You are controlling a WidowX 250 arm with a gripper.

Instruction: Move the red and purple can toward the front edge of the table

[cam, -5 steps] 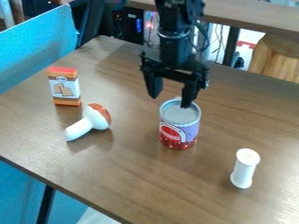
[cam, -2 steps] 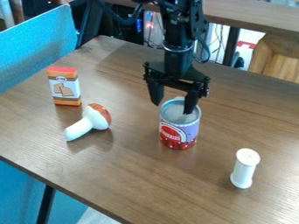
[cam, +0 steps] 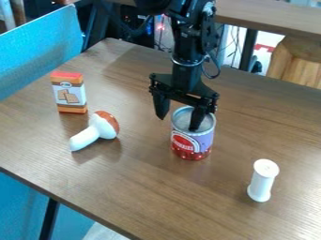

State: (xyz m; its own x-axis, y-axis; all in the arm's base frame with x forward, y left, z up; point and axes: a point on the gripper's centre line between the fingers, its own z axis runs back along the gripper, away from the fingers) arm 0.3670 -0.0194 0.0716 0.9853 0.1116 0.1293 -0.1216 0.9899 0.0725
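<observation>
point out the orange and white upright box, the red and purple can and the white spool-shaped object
orange and white upright box [cam: 70,96], camera view, front label
red and purple can [cam: 191,146], camera view, side wall
white spool-shaped object [cam: 261,182], camera view, middle of its shaft

- Shows the gripper [cam: 178,124] hanging over the desk [cam: 125,187], fingers spread, one over the mouth of the can [cam: 191,144], the other outside its rim; cannot tell whether touching.
- Shows the can upright, red and purple, near the desk's middle.
- Shows the box [cam: 69,93] standing near the left edge.
- Shows the mushroom [cam: 93,133], white with a brown cap, lying between box and front edge.
- Shows the spool [cam: 263,180], white, upright, well apart from the left edge.
</observation>
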